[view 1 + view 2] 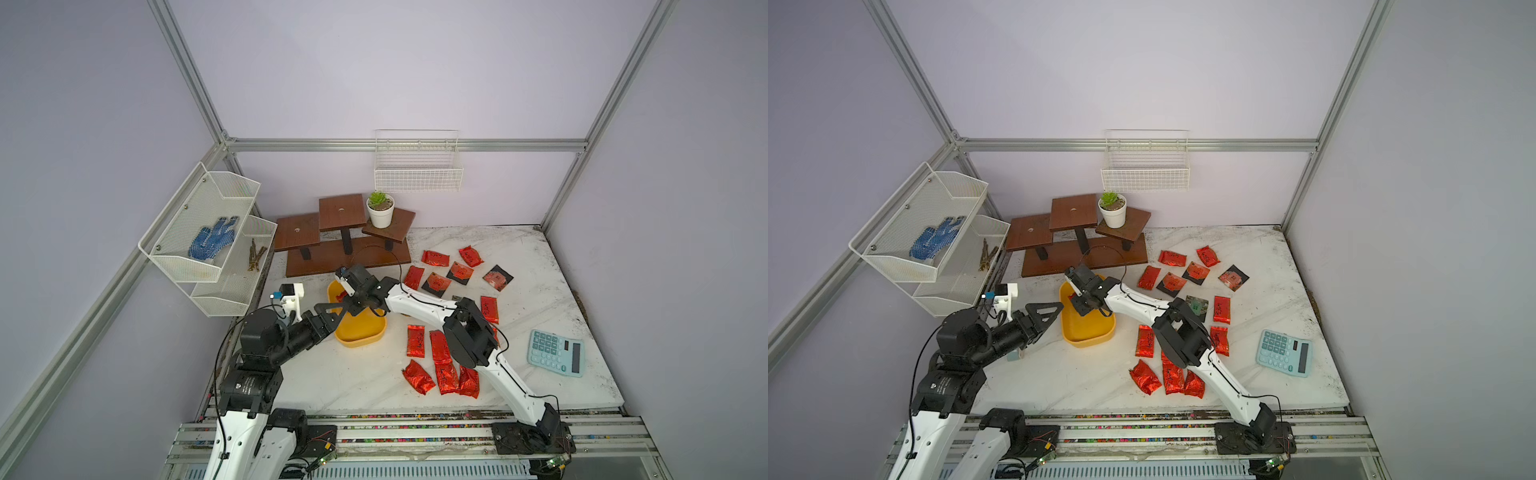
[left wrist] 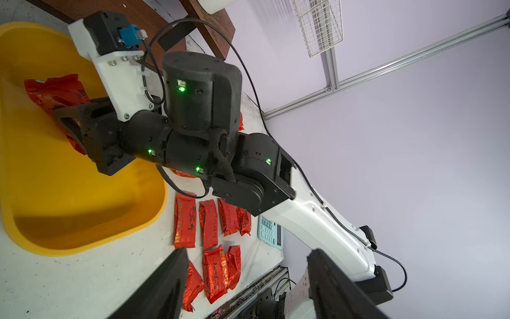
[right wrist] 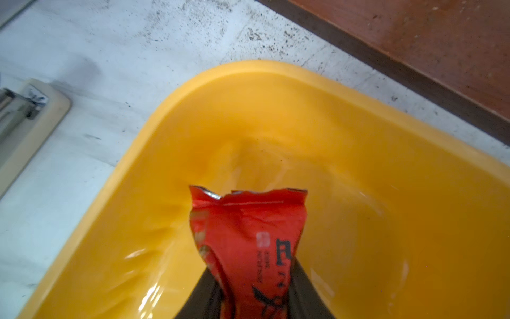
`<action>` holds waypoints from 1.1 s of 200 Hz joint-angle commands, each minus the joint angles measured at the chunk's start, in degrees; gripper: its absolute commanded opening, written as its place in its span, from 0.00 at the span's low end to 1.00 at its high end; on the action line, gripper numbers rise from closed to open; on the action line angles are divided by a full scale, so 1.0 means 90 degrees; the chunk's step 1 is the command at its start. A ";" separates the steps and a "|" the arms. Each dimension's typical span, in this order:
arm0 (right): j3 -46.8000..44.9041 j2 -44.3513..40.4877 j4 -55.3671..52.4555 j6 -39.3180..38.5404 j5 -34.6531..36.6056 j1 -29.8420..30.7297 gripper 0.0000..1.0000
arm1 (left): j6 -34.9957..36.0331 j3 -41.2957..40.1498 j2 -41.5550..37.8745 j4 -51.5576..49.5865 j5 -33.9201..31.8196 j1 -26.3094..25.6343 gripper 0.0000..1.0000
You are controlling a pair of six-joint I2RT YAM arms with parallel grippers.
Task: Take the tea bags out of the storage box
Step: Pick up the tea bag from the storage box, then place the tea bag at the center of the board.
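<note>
The right gripper (image 3: 252,266) is clamped on one end of a red tea bag (image 3: 248,221) inside the yellow box (image 3: 248,69), the bag's length pointing straight out past its fingers, while the left gripper (image 2: 248,251) hangs open just beside the box.

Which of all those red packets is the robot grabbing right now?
Find the yellow tub before the brown wooden stand. One red sachet is inside it. Unlike those lying on the table, it is pinched in the right gripper.

Lab test cell: aluminium frame (image 1: 299,144) (plain lilac walls (image 1: 415,62)).
</note>
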 commanded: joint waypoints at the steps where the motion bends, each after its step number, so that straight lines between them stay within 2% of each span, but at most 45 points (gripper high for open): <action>1: -0.0261 -0.0805 0.0300 0.0442 -0.0250 0.0021 0.33 | -0.0237 -0.0055 -0.0125 0.0342 0.0163 0.0032 0.72; 44: -0.1346 -0.1870 0.0603 0.0838 -0.0304 -0.0054 0.31 | -0.0325 -0.0118 -0.0338 0.0257 0.0094 0.0026 0.73; 71: -0.2216 -0.2647 0.0622 0.1060 -0.0288 -0.0136 0.30 | -0.0142 -0.0101 -0.0252 -0.0099 -0.0269 0.0023 0.73; 108: -0.3729 -0.4010 0.0691 0.1402 -0.0145 -0.0147 0.30 | 0.0340 0.0185 0.0540 -0.0986 -0.1135 0.0023 0.70; 158: -0.6230 -0.5870 0.0958 0.2219 -0.0313 -0.0118 0.26 | 0.0720 0.0313 0.1331 -0.0811 -0.1667 0.0023 0.68; 189: -0.7622 -0.7011 0.1209 0.2987 -0.0299 0.0110 0.24 | 0.0873 0.0330 0.1515 -0.0816 -0.1887 0.0028 0.67; 220: -0.8556 -0.7558 0.1535 0.3739 -0.0023 0.0632 0.24 | 0.0870 0.0242 0.1439 -0.0820 -0.1918 0.0025 0.67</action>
